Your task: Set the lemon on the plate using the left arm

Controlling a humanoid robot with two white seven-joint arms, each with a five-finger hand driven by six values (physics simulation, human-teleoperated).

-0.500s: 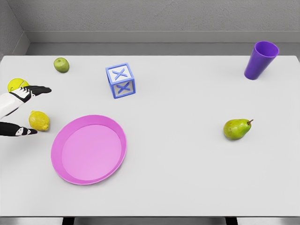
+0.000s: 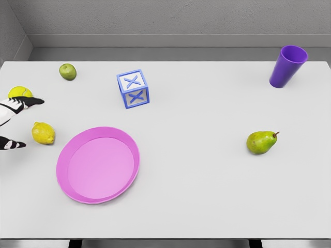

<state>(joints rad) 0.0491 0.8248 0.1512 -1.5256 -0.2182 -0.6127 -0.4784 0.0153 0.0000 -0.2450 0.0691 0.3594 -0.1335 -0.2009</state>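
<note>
While the left hand (image 2: 13, 124) hangs spread and empty beside the lemon (image 2: 43, 133), the block (image 2: 133, 89) shows X marks.

We are observing a small, oval yellow lemon (image 2: 43, 133) lying on its side on the white tabletop, just left of and apart from a round, shallow pink plate (image 2: 98, 165) sitting flat and empty.
</note>
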